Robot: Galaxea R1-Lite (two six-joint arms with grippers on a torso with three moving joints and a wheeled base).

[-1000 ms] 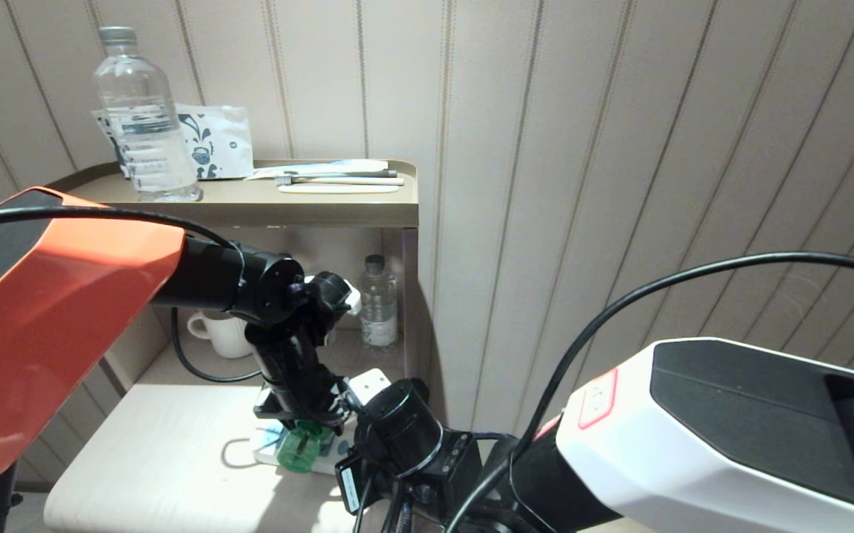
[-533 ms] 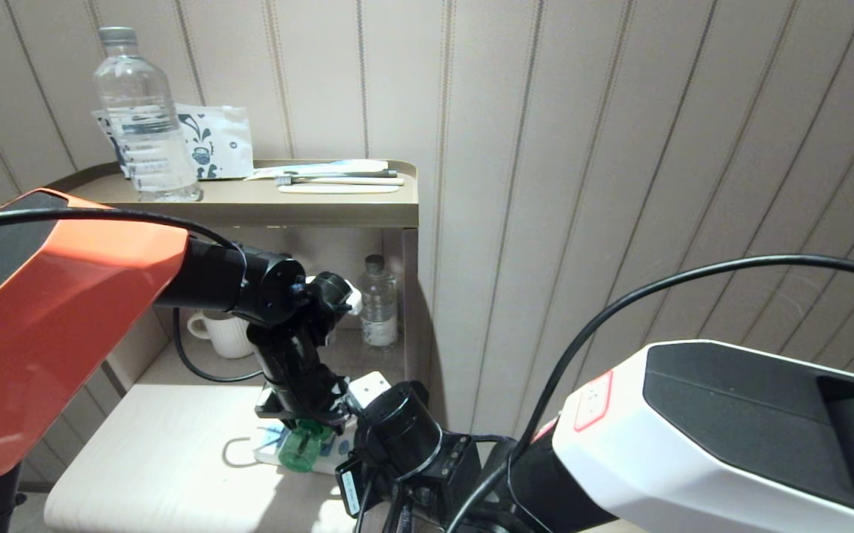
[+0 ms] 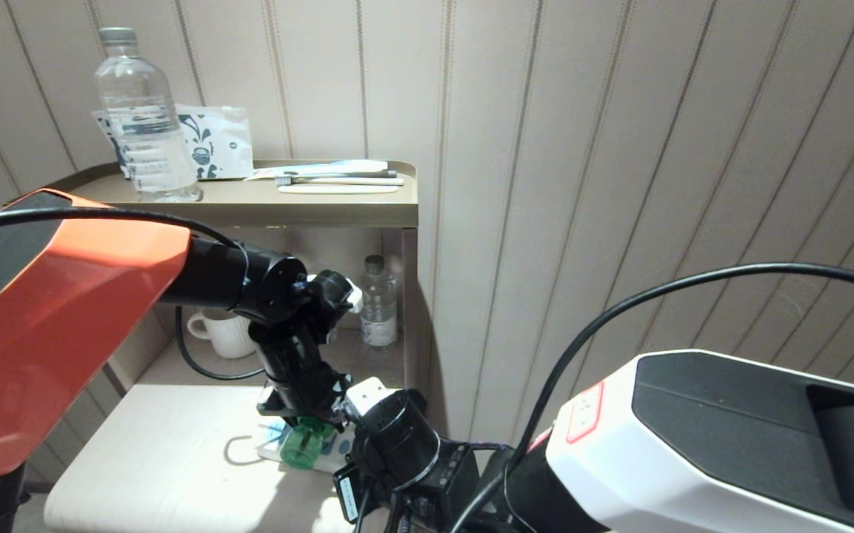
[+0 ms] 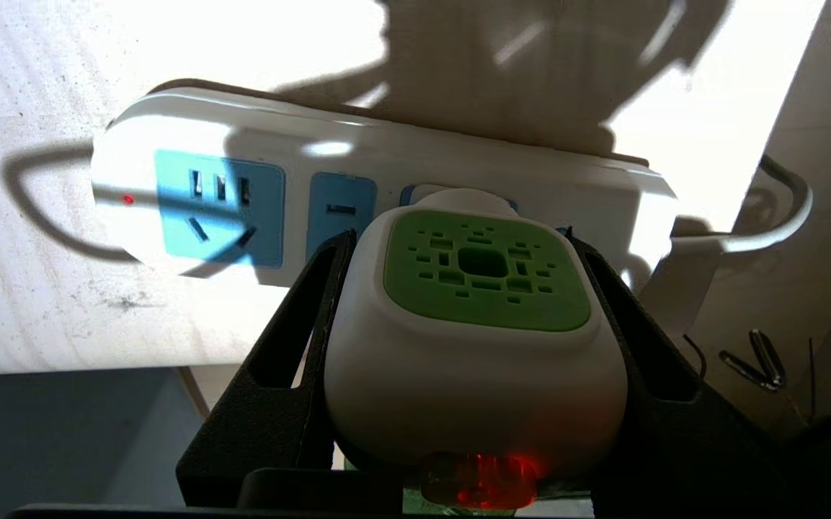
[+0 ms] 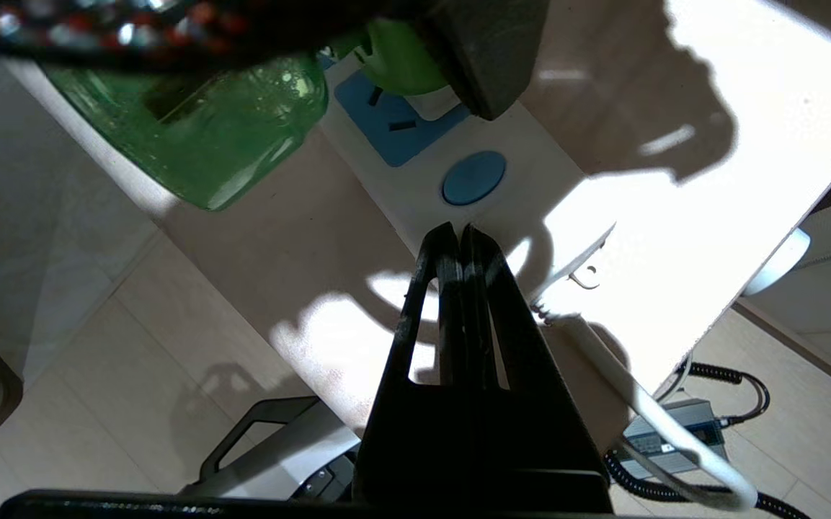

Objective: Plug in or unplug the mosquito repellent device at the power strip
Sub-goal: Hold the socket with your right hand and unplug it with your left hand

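Observation:
The mosquito repellent device [image 4: 473,324] has a white head with a green vented top, and a red light glows at its base. My left gripper [image 4: 462,238] is shut on it, one black finger on each side. The device stands plug-first on the power strip [image 4: 458,169], a white strip with blue sockets. In the head view its green bottle [image 3: 301,446] hangs under the left gripper [image 3: 307,418] over the power strip [image 3: 340,446]. My right gripper [image 5: 456,232] is shut, tips in the air close to the power strip [image 5: 523,194] by a round blue button [image 5: 473,177].
The strip lies on a pale table [image 3: 160,459] with its white cord [image 5: 646,404] running off the edge. Behind stand a mug [image 3: 223,333] and a small bottle [image 3: 380,303] under a shelf [image 3: 323,211] holding a water bottle [image 3: 141,118] and a toothbrush [image 3: 338,180].

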